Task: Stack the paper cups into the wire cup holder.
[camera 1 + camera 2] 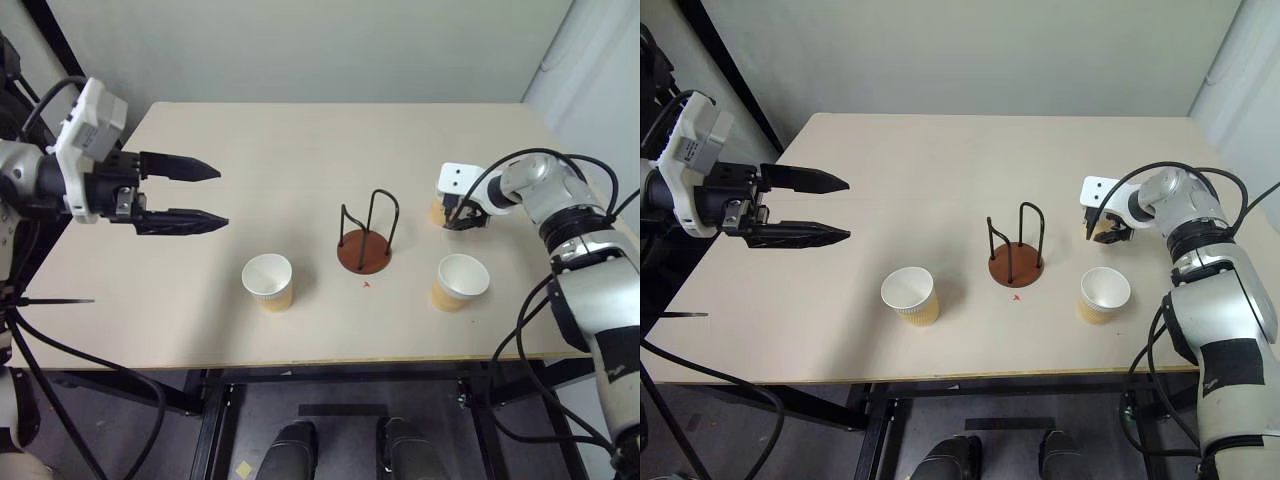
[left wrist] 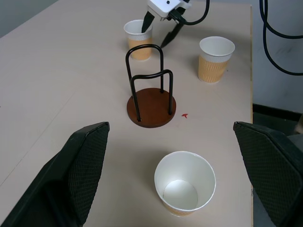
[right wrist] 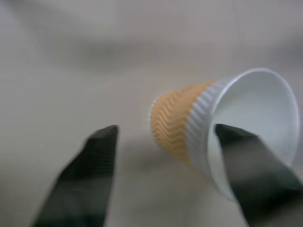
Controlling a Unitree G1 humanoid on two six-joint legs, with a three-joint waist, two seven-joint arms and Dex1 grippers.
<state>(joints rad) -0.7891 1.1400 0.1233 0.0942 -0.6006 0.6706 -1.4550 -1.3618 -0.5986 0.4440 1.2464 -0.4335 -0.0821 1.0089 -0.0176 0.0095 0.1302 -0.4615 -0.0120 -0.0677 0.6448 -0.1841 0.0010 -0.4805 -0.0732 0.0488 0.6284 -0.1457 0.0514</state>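
Note:
The wire cup holder (image 1: 364, 251) stands empty at the middle of the table. One paper cup (image 1: 268, 281) sits upright near the front edge to its left, and a second (image 1: 460, 281) to its front right. The third cup (image 2: 137, 41) stands farther back on the right. My right gripper (image 1: 462, 222) is down at this cup, open, with one finger inside the rim and the other outside the wall, a gap still showing (image 3: 222, 137). My left gripper (image 1: 205, 196) hangs open and empty above the table's left side, pointing toward the holder.
The beige table (image 1: 250, 150) ends close in front of the two near cups. A small red mark (image 1: 368, 285) lies just in front of the holder. A grey wall runs behind the table's far edge.

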